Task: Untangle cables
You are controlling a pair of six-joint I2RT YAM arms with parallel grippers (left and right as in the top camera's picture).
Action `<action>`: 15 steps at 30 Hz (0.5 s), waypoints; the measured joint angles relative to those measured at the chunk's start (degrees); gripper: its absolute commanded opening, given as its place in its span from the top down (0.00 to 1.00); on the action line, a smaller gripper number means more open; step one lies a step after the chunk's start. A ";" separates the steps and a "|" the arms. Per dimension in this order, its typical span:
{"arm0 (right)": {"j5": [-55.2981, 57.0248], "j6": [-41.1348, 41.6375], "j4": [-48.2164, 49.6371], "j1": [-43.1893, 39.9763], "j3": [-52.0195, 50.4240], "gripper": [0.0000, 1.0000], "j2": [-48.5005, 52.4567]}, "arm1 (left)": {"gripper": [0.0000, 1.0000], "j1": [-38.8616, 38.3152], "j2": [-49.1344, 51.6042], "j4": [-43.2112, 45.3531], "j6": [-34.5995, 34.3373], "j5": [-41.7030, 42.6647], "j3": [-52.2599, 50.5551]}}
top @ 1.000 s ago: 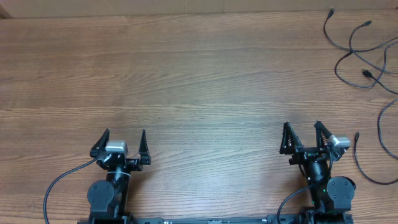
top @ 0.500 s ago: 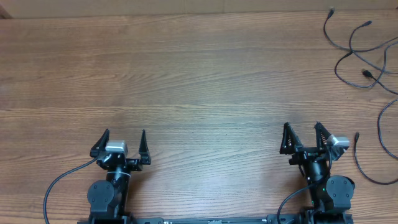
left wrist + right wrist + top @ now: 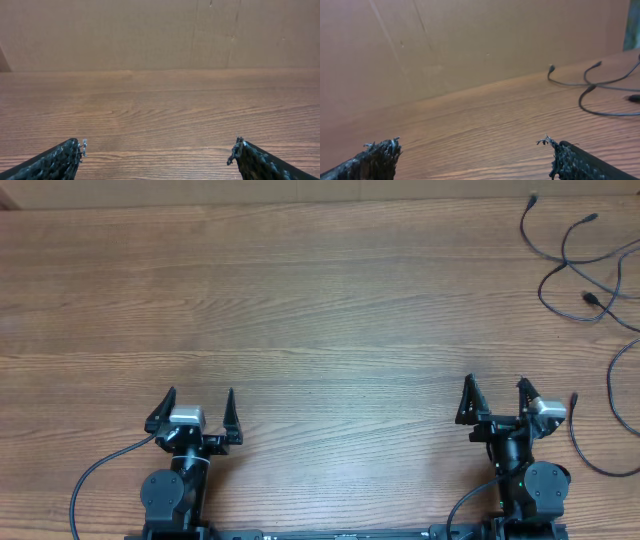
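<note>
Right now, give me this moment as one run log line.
left gripper open, empty | right gripper open, empty | cables loose on table, far right side, not grasped

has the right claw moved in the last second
Yes. The right claw shifted slightly to the right in the overhead view, closer to the nearby cable plug.

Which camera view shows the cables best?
Overhead: the cables lie spread along the right edge, most loops and ends visible. The right wrist view shows only a few loops; the left wrist view shows none.
</note>
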 measured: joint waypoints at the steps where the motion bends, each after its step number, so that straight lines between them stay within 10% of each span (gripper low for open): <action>1: 0.24 -0.92 0.00 0.15 0.00 0.00 0.00 | 0.00 0.00 0.00 0.00 0.00 0.00 0.00; 15: -7.80 -16.50 0.37 1.49 0.00 0.00 -0.02 | 0.01 0.00 0.00 0.00 0.00 0.00 0.00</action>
